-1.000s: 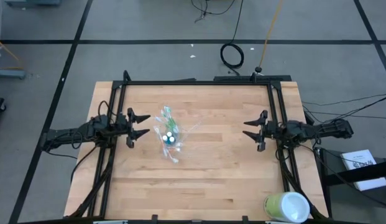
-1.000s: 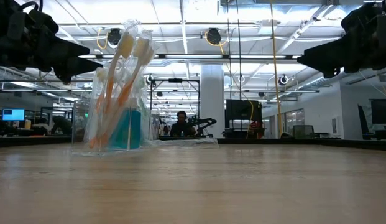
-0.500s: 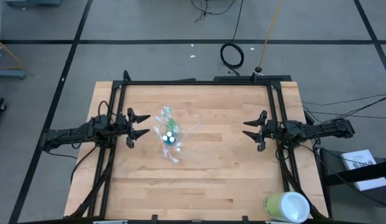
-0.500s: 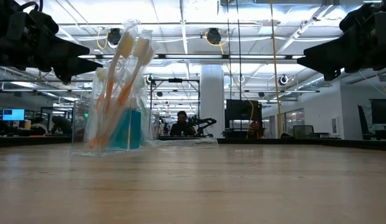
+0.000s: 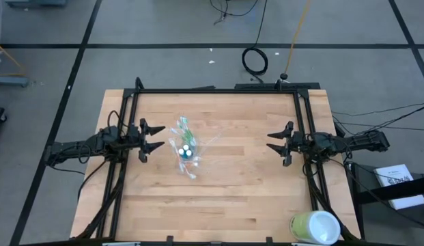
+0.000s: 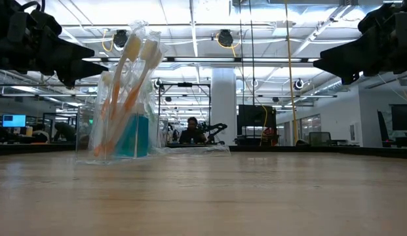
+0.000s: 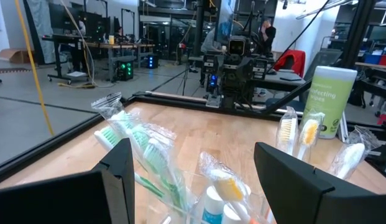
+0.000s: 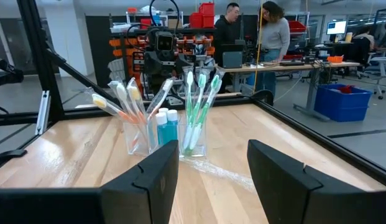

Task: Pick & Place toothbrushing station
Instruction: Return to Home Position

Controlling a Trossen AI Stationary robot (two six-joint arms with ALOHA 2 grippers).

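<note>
The toothbrushing station (image 5: 185, 147) stands upright on its base on the wooden table, left of the middle. It is a clear plastic holder (image 8: 161, 134) with wrapped white-and-green toothbrushes (image 8: 199, 102), orange-tinted ones (image 6: 124, 78) and blue white-capped tubes (image 8: 166, 124). My left gripper (image 5: 160, 137) hovers open and level just left of it, above the table; in its wrist view (image 7: 193, 180) the brushes (image 7: 152, 158) show close in front of the fingers. My right gripper (image 5: 271, 141) hovers open at the table's right, pointing level at the station from far off (image 8: 214, 180).
A large pale green-and-white canister of disinfecting wipes (image 5: 314, 227) lies at the table's near right corner, also seen past the station (image 7: 326, 93). A black frame (image 5: 218, 90) runs along the table's far, left and right sides. Bare wood lies between the station and my right gripper. People stand in the room beyond (image 8: 267, 31).
</note>
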